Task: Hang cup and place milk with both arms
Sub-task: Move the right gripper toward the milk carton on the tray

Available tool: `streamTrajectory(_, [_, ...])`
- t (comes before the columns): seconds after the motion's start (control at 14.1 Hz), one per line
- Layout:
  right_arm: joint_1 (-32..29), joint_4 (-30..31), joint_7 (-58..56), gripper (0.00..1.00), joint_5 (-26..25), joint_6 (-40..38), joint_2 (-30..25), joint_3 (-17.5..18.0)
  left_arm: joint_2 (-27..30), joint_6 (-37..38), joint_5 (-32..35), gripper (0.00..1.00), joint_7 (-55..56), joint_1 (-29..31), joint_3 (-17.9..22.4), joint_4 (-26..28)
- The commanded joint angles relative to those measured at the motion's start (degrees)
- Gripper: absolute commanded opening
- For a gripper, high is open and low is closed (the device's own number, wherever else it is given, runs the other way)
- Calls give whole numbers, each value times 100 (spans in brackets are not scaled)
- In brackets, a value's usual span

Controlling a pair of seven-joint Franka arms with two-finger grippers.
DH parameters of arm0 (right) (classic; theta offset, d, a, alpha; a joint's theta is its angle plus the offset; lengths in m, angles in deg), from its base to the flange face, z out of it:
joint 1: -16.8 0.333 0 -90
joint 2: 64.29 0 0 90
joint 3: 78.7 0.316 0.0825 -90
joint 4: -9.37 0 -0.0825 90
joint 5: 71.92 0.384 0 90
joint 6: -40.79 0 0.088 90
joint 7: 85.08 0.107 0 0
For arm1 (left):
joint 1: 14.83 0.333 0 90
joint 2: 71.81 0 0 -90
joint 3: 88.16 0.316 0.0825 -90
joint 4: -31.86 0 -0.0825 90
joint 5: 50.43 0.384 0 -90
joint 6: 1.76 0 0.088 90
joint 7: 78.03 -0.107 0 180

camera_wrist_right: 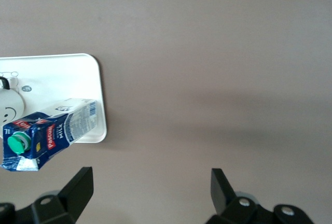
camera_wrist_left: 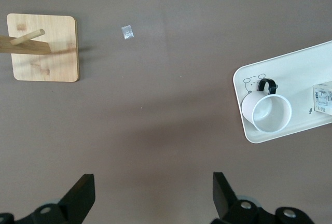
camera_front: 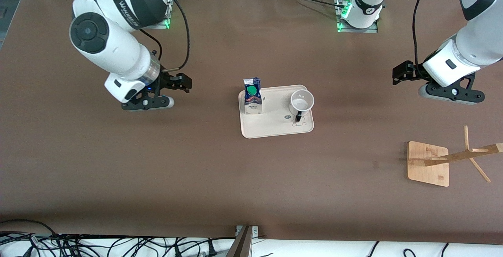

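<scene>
1. Left end effector (camera_front: 401,77): seen up over bare table (camera_front: 196,170) toward the left arm's end; fingers (camera_wrist_left: 83,195) spread wide, nothing held.
2. Right end effector (camera_front: 180,83): seen up over bare table toward the right arm's end; fingers (camera_wrist_right: 78,187) spread wide, nothing held.
3. Both end effectors are kept well apart from the tray (camera_front: 275,125), one to each side of it.
4. Tray: cream, rounded corners, laid flat near the table's middle, between the two arms. A small cartoon print is seen at its edge nearest the front camera.
5. Milk (camera_front: 252,96): blue & white carton w/ green cap, stood upright on the tray at the end toward the right arm.
6. Cup (camera_front: 301,101): white, stood upright & open side up on the tray at the end toward the left arm; black handle is turned toward the front camera. Cup & milk are apart, not touching.
7. Wooden rack (camera_front: 428,164): square base w/ post & pegs, set on the table toward the left arm's end, nearer the front camera than the tray & well apart from it. Nothing is hung on it.
</scene>
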Motion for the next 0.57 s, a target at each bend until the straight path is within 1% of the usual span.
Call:
streamTrajectory(0.0, [483,-405,370,100,73,28,393,-120,-104,147,149,100,32,-45,-6,-209])
streamTrajectory(0.21, [1002,-739,985,100,38,115,781,-365,-104,147,149,100,50,-45,-6,-209])
streamTrajectory(0.36, [1204,-819,1258,100,38,378,930,-375,-104,147,149,100,41,-45,-6,-209])
streamTrajectory(0.5, [1345,-976,1591,100,38,423,1088,-383,-104,147,149,100,50,-45,-6,-209])
